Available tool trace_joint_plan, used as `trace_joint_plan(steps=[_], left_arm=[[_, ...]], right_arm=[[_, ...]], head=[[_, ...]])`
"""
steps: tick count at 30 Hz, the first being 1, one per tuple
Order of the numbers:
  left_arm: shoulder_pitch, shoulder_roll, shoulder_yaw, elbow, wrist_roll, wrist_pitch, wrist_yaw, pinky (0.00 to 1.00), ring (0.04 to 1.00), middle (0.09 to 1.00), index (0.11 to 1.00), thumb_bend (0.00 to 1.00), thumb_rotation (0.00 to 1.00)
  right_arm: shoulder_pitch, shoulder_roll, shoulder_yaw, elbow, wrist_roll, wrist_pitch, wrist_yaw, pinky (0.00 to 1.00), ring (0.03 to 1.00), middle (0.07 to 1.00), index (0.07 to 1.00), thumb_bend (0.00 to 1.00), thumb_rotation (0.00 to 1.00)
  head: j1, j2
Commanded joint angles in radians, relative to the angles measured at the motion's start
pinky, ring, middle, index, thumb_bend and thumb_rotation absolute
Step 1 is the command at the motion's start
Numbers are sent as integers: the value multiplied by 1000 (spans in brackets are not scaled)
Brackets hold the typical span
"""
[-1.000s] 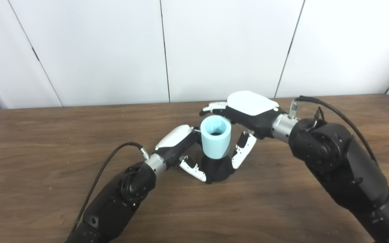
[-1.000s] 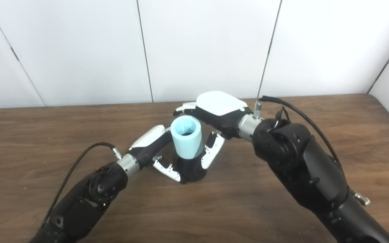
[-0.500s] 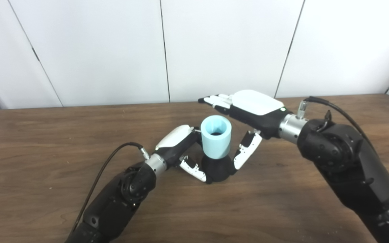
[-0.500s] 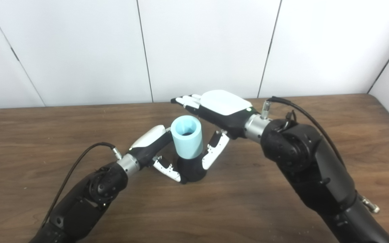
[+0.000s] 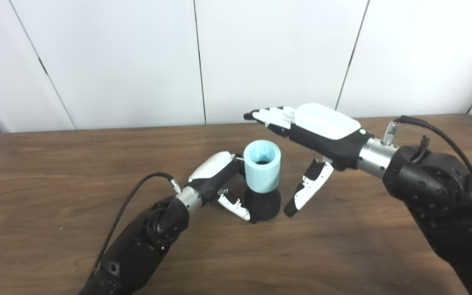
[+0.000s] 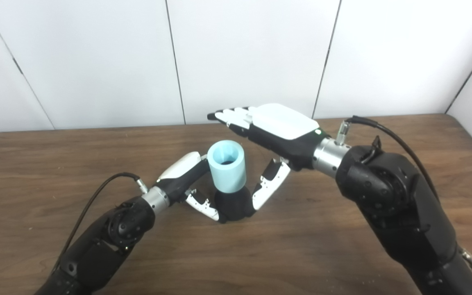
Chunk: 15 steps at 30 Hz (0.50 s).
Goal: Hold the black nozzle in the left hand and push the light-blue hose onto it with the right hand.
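hose upright on nozzle, left hand (image 5: 219, 180) at its left, right hand (image 5: 316, 137) right, table (image 5: 55, 172) beneath

White panelled wall (image 5: 268, 57), wooden table (image 5: 47, 172)

**Left hand clasped low, right hand spread and raised**

The left arm came in from the lower left, its forearm angled up and to the right, a black cable looping off the wrist. The left hand (image 5: 219, 176) sat low, white back plate uppermost, fingers curled round and closed in a grip, thumb (image 5: 232, 205) reaching forward underneath. The right arm entered from the lower right, bulky black elbow bent, silver wrist cuff pointing left. The right hand (image 5: 316, 131) was held higher, palm down, fingers (image 5: 271, 115) stretched out straight and together toward the left, thumb (image 5: 307, 188) hanging down and apart from them, holding nothing.
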Motion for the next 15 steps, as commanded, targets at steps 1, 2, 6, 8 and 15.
trace_joint_plan(steps=[1, 2, 6, 8, 15], left_arm=[[49, 9, -52, 54, 32, 53, -114, 1000, 610, 483, 483, 526, 0], [49, 9, -52, 54, 32, 53, -114, 1000, 610, 483, 483, 526, 0], [51, 11, -52, 49, 34, 50, -112, 1000, 610, 483, 483, 526, 0], [53, 11, -51, 46, 34, 51, -110, 1000, 610, 483, 483, 526, 0], [52, 13, -51, 46, 33, 50, -111, 1000, 608, 485, 483, 526, 0]], right_arm=[[-36, -17, -24, -34, 13, -34, -29, 1000, 1000, 1000, 1000, 1000, 508], [-36, -17, -24, -34, 14, -34, -29, 1000, 1000, 1000, 1000, 1000, 510], [-22, -25, -16, -30, 30, -78, -26, 1000, 1000, 1000, 1000, 1000, 538], [-22, -30, -16, -24, 41, -88, -20, 1000, 1000, 1000, 1000, 994, 540], [-16, -37, -9, -15, 71, -99, -2, 1000, 1000, 1000, 1000, 977, 530]], head=[[0, 1], [0, 1], [1, 2], [0, 3], [-1, 3]])
